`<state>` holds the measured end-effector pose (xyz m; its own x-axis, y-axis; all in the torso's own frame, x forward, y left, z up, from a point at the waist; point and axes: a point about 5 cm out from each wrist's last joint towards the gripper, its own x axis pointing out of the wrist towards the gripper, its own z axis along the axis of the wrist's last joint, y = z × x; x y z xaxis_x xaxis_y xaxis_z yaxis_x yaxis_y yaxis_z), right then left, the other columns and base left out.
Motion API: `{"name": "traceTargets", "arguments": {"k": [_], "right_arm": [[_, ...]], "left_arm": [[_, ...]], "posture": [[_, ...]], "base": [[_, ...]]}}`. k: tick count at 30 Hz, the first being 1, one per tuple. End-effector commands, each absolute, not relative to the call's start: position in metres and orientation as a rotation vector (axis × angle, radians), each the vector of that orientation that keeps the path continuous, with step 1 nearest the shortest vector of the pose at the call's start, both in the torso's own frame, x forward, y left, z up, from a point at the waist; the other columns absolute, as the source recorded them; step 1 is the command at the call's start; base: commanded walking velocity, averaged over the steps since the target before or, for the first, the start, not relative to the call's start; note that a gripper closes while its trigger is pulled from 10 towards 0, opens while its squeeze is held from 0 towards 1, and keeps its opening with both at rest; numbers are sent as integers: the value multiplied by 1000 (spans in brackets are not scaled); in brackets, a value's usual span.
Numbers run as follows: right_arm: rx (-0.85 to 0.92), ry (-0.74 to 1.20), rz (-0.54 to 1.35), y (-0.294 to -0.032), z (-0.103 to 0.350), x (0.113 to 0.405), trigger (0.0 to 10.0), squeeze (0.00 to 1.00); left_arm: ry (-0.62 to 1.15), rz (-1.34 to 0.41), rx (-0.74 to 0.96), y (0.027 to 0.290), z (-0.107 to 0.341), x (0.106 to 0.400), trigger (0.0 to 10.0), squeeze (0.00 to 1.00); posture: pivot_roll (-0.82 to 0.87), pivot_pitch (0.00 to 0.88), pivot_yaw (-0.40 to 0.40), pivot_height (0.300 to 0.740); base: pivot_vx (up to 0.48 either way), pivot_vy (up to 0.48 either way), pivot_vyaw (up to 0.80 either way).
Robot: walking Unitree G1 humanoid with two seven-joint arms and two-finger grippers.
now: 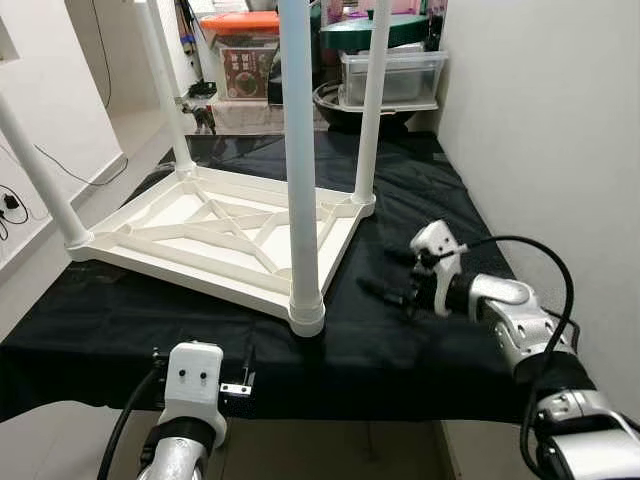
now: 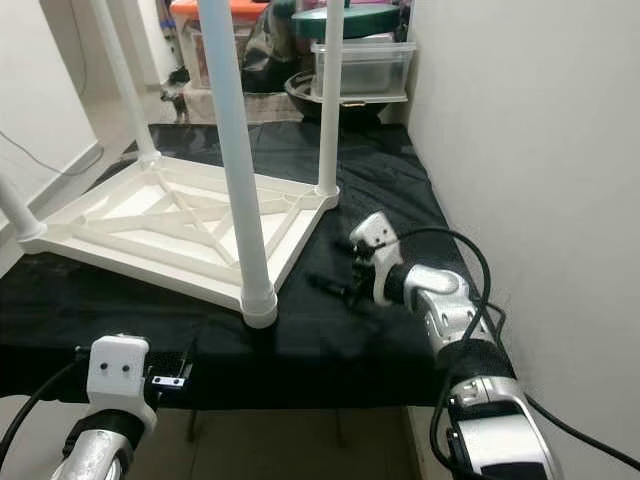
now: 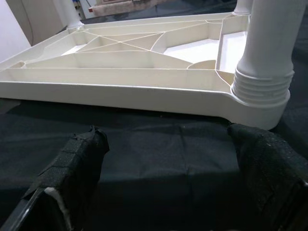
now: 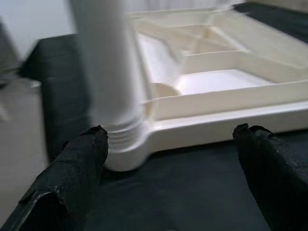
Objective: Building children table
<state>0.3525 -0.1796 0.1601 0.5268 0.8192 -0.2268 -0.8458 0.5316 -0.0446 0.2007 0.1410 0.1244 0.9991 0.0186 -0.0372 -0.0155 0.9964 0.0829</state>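
The white plastic children's table (image 1: 215, 235) lies upside down on the black-clothed worktop (image 1: 420, 330), legs up; it looks light, stiff and slick, best gripped low on the near leg (image 1: 298, 150), with left tool (image 1: 235, 385) and right tool (image 1: 395, 280) both wide, empty.

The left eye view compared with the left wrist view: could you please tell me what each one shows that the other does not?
Left eye view alone: all four white legs standing up from the upturned table top, the right gripper open over the black cloth beside it, and storage bins behind.

Left wrist view alone: the left gripper open, and the thread rings at the near leg's socket.

Both: ribbed underside, near leg, cloth.
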Motion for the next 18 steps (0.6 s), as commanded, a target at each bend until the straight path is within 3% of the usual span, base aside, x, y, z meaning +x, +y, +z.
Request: {"name": "traceTargets", "arguments": {"k": [1,18], "right_arm": [[-155,162,1053,-174,166,354,10000,0],[-97,44,1100,-145,186,364,10000,0]], "left_arm": [[58,-4,73,139,121,199,10000,0],[42,-45,60,133,124,196,10000,0]], "posture": [[23,18,-7,734],[28,12,-8,734]], "base": [[0,0,0],[0,0,0]]}}
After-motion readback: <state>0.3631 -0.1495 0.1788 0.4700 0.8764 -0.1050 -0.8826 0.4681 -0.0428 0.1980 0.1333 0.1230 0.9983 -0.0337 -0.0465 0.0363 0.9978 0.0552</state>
